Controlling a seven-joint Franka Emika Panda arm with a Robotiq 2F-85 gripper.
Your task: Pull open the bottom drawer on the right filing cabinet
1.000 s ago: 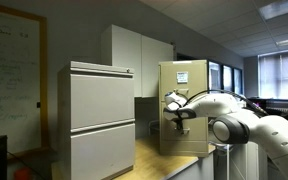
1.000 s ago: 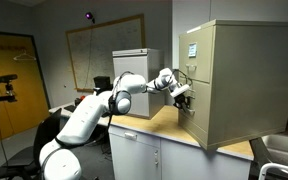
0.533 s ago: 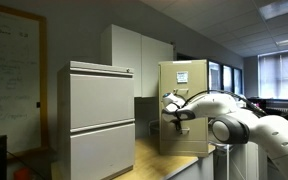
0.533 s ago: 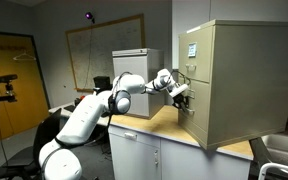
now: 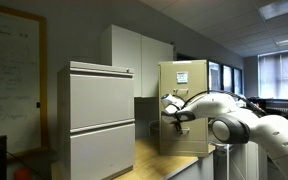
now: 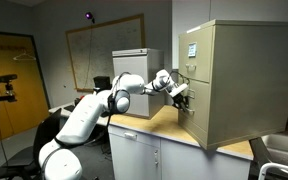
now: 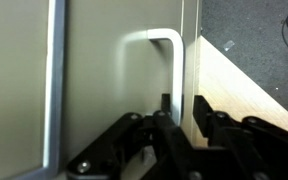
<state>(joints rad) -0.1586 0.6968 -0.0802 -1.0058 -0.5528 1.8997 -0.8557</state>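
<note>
Bottom drawer point(image 7: 94, 90) handle point(image 7: 176, 60) horizontal between jaws

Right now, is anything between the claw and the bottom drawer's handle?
Nothing. In the wrist view the claw has its fingers on either side of the silver handle of the bottom drawer; no other object sits between.
</note>
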